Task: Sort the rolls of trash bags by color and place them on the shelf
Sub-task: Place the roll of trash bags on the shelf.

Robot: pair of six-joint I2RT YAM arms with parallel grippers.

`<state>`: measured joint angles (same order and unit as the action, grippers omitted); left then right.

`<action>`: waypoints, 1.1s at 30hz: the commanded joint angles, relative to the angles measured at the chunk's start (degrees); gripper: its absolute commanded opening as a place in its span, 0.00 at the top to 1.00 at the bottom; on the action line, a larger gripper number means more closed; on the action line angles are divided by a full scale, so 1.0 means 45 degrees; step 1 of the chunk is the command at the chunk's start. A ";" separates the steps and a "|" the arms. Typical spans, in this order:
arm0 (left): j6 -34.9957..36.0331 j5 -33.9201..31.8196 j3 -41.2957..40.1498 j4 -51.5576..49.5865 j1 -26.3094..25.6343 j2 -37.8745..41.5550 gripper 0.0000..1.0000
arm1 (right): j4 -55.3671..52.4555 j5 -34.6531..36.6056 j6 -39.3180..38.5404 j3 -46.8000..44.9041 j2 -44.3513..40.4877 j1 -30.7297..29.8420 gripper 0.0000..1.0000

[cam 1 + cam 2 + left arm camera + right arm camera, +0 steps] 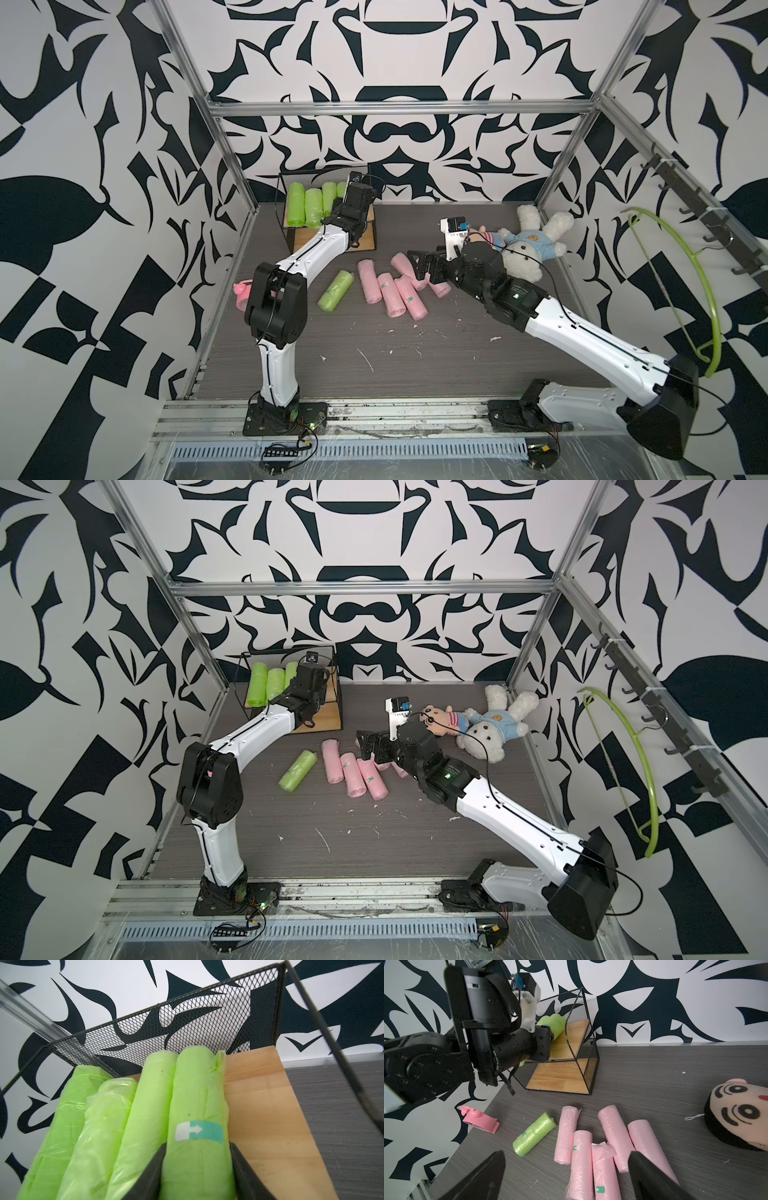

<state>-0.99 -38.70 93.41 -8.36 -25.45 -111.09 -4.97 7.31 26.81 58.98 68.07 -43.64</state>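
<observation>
Grey table [415, 353] with shelf [560, 1076], pink rolls [392, 297], green roll [336, 291], plush toys [528, 245].

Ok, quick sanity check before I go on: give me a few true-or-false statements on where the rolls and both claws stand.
1. Four green rolls lie side by side on the top board of the shelf. True.
2. The pink rolls are on the shelf's lower board. False: all five pink rolls lie on the table, and the lower board is bare.
3. The right claw grips a pink roll. False: it is wide open above the pink rolls and holds nothing.
4. One green roll lies on the table, left of the pink ones in both top views. True.
5. The left claw has a finger on each side of the labelled green roll on the shelf. True.
</observation>
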 commanded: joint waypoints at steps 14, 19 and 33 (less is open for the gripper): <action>-0.0108 0.0170 -0.0195 -0.0322 0.0068 0.0996 0.32 | -0.0031 0.0210 0.0137 0.0241 -0.0261 -0.0048 0.02; -0.0616 0.0800 -0.0600 -0.0786 0.0051 0.2020 0.27 | -0.0315 0.0409 -0.0078 -0.0178 -0.0552 -0.0045 0.02; -0.2549 0.6018 -0.4627 -0.3128 0.0089 0.6731 0.20 | -0.1897 -0.0146 -0.0618 -0.0409 -0.0279 -0.0049 0.02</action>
<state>-9.45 -19.64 77.17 -18.17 -25.36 -84.79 -12.34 7.64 25.65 57.30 66.74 -43.64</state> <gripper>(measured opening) 0.798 0.980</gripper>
